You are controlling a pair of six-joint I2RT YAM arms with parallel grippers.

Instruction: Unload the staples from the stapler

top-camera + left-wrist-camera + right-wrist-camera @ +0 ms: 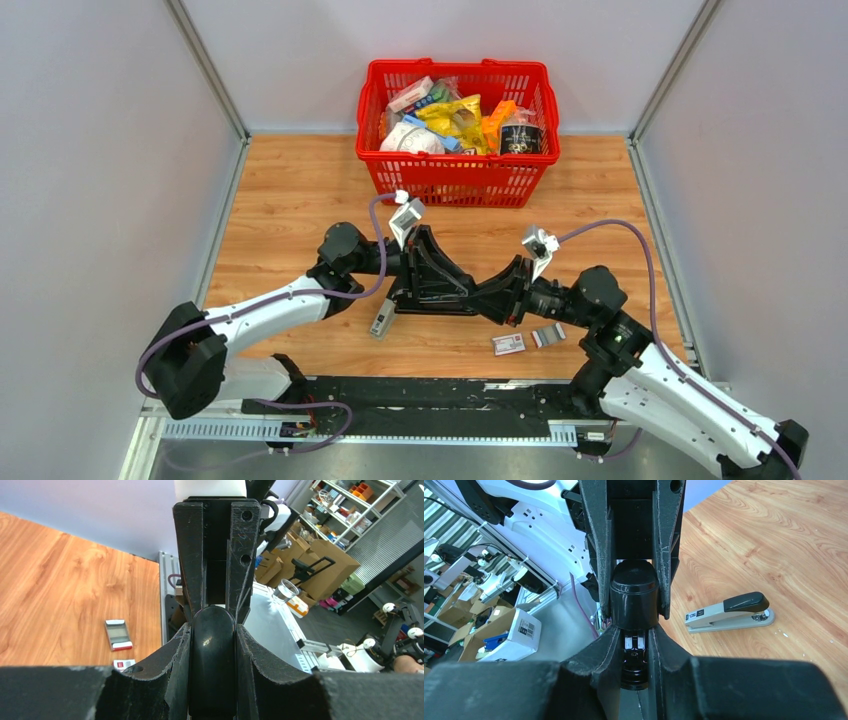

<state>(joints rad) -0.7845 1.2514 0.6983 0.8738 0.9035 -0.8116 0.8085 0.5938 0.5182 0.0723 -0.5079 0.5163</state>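
Observation:
A black stapler (pixel 462 291) is held above the table between my two grippers, which face each other at the middle. My left gripper (pixel 425 275) is shut on one rounded black end (pixel 213 660). My right gripper (pixel 497 293) is shut on the other end (pixel 634 597). In the right wrist view a small silvery part (pixel 631 642) shows inside the stapler between my fingers; I cannot tell whether it is staples. No loose staples show on the table.
A second, grey stapler (pixel 381 318) (pixel 729 612) lies on the wood near the left arm. A small red-and-white box (pixel 508 344) (pixel 124 664) and its open tray (pixel 547 335) (pixel 118 634) lie near the right arm. A red basket (pixel 457 180) of groceries stands at the back.

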